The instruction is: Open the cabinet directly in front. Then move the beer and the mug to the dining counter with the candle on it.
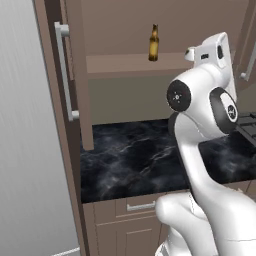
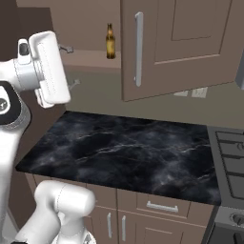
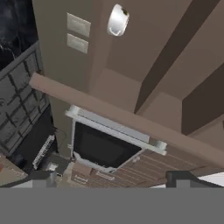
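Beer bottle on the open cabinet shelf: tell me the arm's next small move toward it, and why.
Probably swing the hand toward the beer and line the open gripper up with its body. The cabinet doors already stand open, the bottle stands upright and free on the shelf, and the hand view faces the mug instead, with nothing between the fingers.

Soft even rendered light, slightly blurry; faint shadows, perhaps.

A black marble worktop (image 1: 135, 155) with white veins is seen over brown drawer fronts (image 2: 157, 206) with short silver handles. A dark stove top (image 2: 231, 157) is set at its right end. A taupe back wall (image 2: 157, 107) with two pale outlet plates (image 2: 190, 92) is seen above the worktop.
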{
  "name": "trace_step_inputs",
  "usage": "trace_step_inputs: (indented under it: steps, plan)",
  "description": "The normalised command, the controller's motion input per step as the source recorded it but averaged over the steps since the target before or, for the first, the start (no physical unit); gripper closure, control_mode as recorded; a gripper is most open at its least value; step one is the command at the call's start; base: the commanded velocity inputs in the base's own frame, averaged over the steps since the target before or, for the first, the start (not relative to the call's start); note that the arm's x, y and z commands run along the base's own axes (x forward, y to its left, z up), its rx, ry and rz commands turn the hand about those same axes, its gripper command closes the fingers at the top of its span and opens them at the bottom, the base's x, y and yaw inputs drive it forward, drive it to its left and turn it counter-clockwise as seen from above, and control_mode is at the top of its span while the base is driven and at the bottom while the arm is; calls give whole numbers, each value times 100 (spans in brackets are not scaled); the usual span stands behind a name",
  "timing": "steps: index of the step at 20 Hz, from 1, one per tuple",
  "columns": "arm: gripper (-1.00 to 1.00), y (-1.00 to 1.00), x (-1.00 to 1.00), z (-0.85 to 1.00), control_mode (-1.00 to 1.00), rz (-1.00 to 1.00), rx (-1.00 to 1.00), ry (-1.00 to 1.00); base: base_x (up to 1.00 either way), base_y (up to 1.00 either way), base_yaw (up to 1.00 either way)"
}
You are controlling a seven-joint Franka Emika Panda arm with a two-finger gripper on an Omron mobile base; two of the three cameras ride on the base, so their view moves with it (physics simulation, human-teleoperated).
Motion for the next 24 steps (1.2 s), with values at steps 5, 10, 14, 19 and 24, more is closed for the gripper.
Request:
trace_step_inputs:
  steps: [5,10,14,19,24]
  plan:
    - [-100,-1,31,0,-100,-5,6,0,0,0,0]
    - [-100,-24,23,0,-100,0,10,-1,0,0,0]
    - [-100,-31,20,-1,-100,1,11,-4,0,0,0]
    - [-100,-20,18,-4,-100,1,3,-5,0,0,0]
    - [-100,0,34,-11,-100,0,0,-5,0,0,0]
